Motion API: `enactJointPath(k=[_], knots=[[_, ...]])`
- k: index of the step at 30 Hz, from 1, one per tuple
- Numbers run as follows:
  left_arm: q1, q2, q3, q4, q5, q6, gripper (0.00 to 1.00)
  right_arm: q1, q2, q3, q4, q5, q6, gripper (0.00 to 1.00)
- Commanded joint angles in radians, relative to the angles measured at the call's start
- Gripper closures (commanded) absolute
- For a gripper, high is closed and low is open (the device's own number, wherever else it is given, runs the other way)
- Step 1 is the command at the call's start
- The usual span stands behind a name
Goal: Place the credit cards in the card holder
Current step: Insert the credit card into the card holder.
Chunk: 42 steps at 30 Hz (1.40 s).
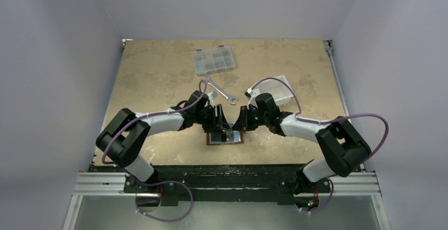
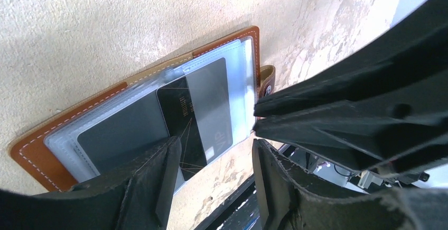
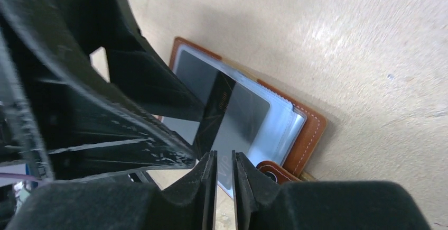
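The tan worktop [image 1: 158,71] carries the card holder [image 2: 37,158] close to its near edge, lying open and flat, and both arms reach in over it from either side. The left gripper [image 2: 216,146] hangs above the holder's far half with its jaws spread wide, gripping nothing. The right gripper [image 3: 224,158] comes at the holder's tab side with only a thin slit between its fingers; whether it pinches a sleeve edge or nothing at all cannot be told. Inside the holder's brown leather lies a stack of clear plastic sleeves [image 2: 240,76], soft and glossy, likely to buckle or lift if pushed. One of the credit cards [image 2: 206,103], dark with pale lettering, sits on the holder's tab-side half, apparently part-way into a sleeve, its near corner sticking out past the holder. It should be light, stiff and slick, so the sensible hold is a pinch across that exposed edge, pushing along the sleeve's length. The snap tab [image 2: 268,88] pokes out at the holder's side, just beside the right fingertips
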Motion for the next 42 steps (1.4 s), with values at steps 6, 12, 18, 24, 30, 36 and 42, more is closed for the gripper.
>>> enactJointPath(k=[6, 12, 18, 24, 30, 36, 42], knots=[[-0.005, 0.029, -0.031, 0.045, -0.004, -0.008, 0.43, -0.022, -0.084, -0.017, -0.093, 0.083, -0.028, 0.67], [-0.008, 0.056, -0.034, 0.086, 0.033, -0.02, 0.42, -0.025, -0.041, -0.05, -0.052, 0.094, -0.022, 0.68], [-0.024, 0.102, -0.04, 0.164, 0.087, -0.058, 0.42, -0.026, -0.002, -0.079, 0.035, 0.032, 0.006, 0.67], [-0.028, 0.097, -0.052, 0.187, 0.086, -0.078, 0.42, -0.025, -0.035, -0.068, 0.004, 0.038, -0.001, 0.62], [-0.028, -0.012, -0.014, 0.039, 0.016, -0.005, 0.41, -0.026, -0.125, -0.065, -0.095, 0.06, -0.032, 0.53], [-0.028, -0.064, 0.028, -0.087, -0.049, 0.045, 0.4, -0.025, -0.162, -0.085, -0.093, 0.032, -0.019, 0.52], [-0.031, 0.006, 0.001, 0.006, -0.007, 0.015, 0.39, -0.025, -0.135, -0.085, -0.043, 0.003, 0.004, 0.49]])
